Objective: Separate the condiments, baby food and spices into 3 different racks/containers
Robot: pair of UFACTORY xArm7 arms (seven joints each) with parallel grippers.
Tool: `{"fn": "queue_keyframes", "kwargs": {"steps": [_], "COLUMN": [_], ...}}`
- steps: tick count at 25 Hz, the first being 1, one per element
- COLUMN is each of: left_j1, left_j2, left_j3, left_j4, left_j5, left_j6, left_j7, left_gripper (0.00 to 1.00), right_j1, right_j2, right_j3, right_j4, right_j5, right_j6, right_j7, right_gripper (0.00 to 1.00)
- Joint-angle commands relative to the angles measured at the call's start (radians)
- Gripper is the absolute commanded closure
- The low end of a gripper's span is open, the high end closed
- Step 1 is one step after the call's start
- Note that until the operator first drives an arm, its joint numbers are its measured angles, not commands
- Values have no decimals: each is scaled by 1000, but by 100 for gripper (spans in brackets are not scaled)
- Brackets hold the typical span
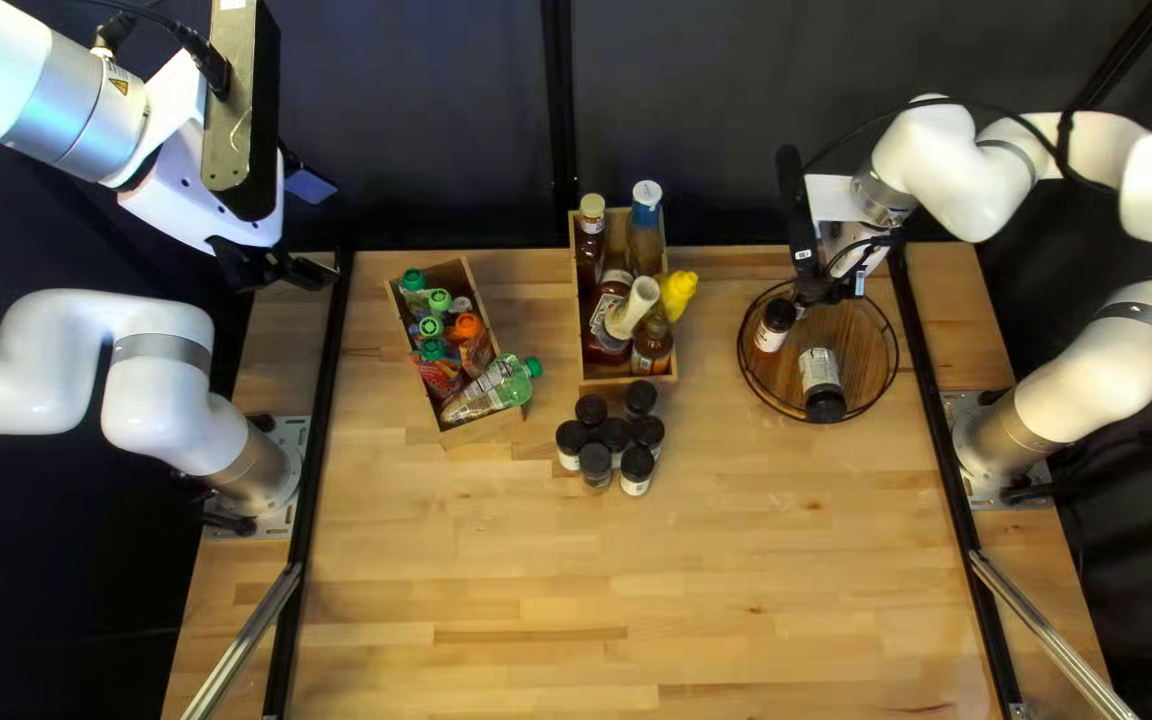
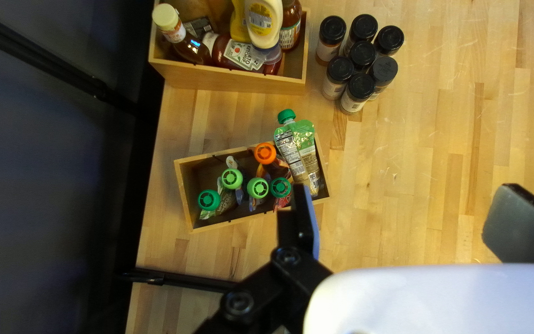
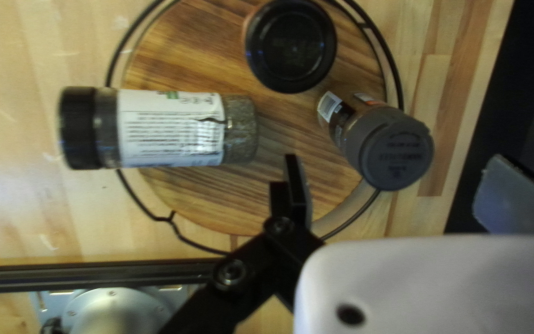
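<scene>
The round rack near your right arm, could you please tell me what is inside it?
Three spice jars, one lying on its side; the parts of the wooden base beneath them cannot be seen.

Wooden box (image 2: 251, 219) of capped pouches, bottles in another box (image 2: 227, 79), black-lidded jars (image 2: 362, 55) clustered nearby, fingers (image 2: 298, 216) parted.

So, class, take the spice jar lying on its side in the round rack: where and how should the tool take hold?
Probably best around its labelled middle, from straight above, closing across its width. The jar is a long cylinder lying flat, with both long sides exposed, while its black lid juts over the wire rim.
</scene>
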Motion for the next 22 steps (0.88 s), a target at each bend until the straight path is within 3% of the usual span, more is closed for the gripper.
{"fn": "queue_keyframes", "kwargs": {"steps": [1,7,11,22], "left_j1": [0,0,0,0], "left_j2": [0,0,0,0], "left_j3": [0,0,0,0], "left_j4": [0,0,0,0], "left_j5": [0,0,0,0], "left_j6": [0,0,0,0], "left_j7": [0,0,0,0], "left_gripper": [0,0,0,0], "right_j1": [78,166,215,182], "right_j2": [-18,-43,-88,-372], "right_j3": [58,159,288,543], "right_j4": [64,79,103,262], "right_j5": [88,194,214,30], "right_j6": [33,-4,-67,-221], "right_j7": [65,171,276,485], "right_gripper": [0,0,0,0]}}
